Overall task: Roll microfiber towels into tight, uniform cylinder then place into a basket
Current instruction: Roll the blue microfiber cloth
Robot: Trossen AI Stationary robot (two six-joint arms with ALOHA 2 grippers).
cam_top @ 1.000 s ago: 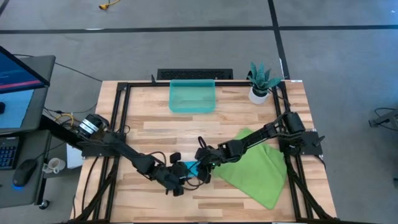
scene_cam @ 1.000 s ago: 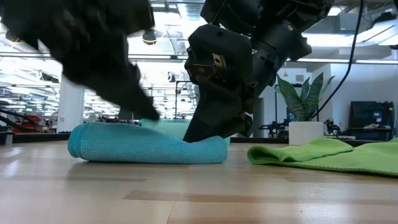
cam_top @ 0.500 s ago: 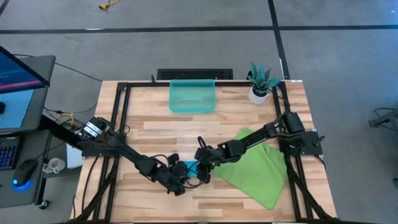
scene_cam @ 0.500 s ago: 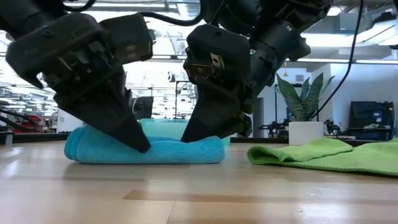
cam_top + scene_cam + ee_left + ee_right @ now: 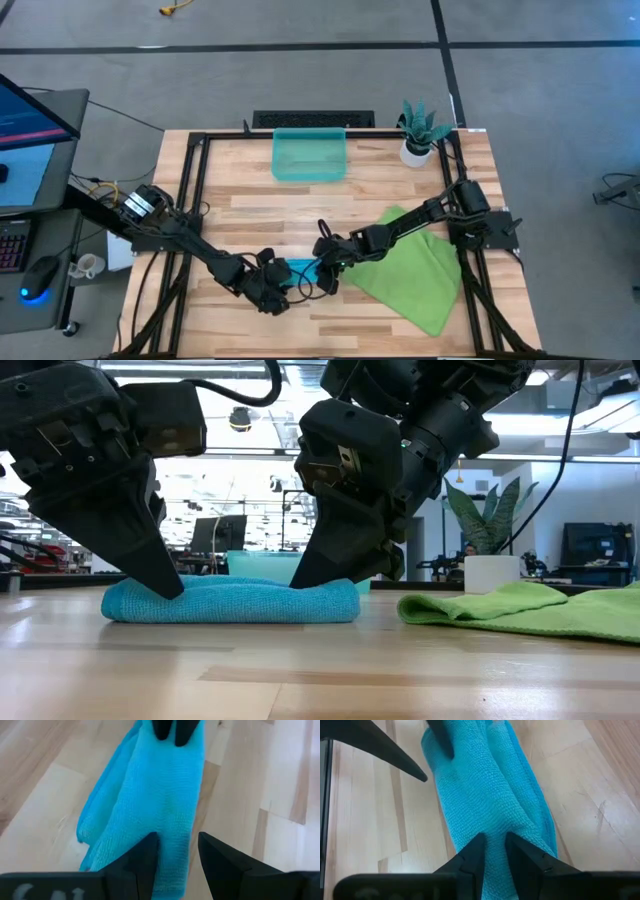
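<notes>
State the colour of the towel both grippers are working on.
Bright sky-blue towel; the right wrist view shows it best.

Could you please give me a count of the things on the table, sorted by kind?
Towels: 2, a blue towel and a green towel
Baskets: 1, the teal basket
Potted plants: 1, the plant in a white pot
Total: 4
</notes>
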